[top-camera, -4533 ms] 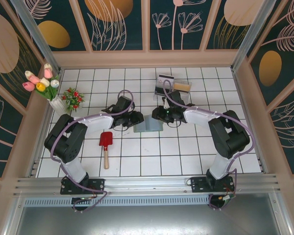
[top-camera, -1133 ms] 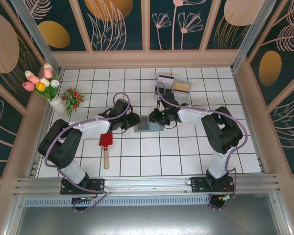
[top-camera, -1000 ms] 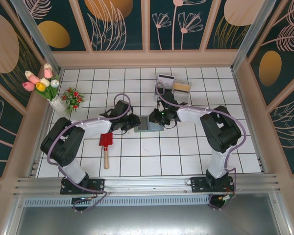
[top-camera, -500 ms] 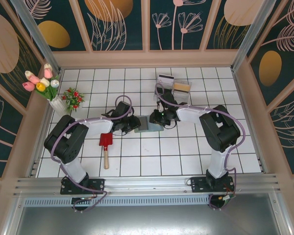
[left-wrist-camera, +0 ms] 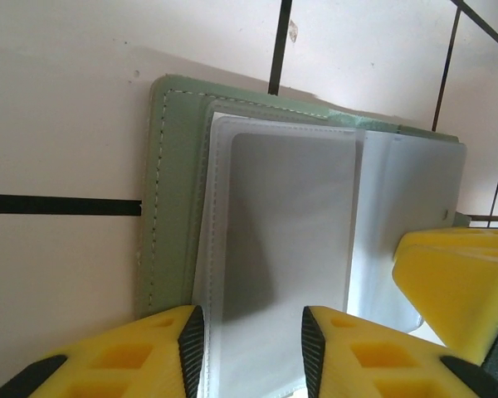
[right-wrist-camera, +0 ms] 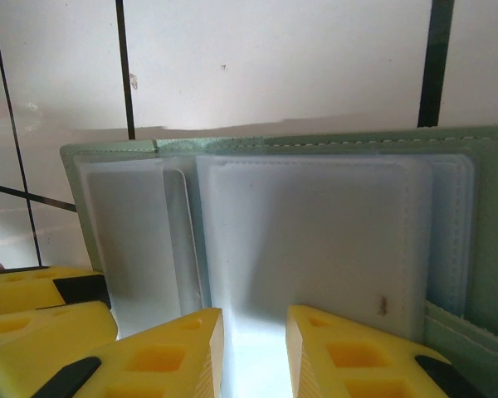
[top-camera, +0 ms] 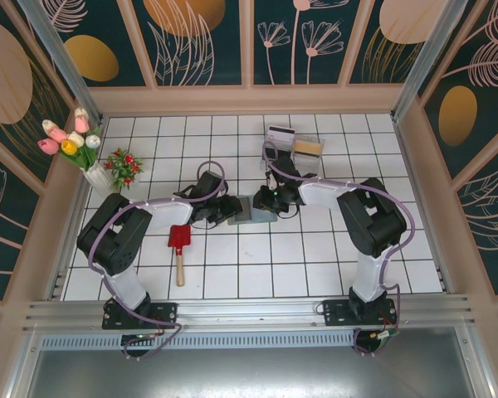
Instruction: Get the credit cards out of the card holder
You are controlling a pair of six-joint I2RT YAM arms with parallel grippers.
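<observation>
The card holder [top-camera: 251, 209] lies open in the middle of the white worktop [top-camera: 232, 274], clear pockets [left-wrist-camera: 290, 249] facing up. The left tool [left-wrist-camera: 251, 332] has its fingers apart over one pocket. The right tool [right-wrist-camera: 254, 327] has its fingers a little apart over the other side. A rough pinch could tear a pocket or push the holder away
</observation>
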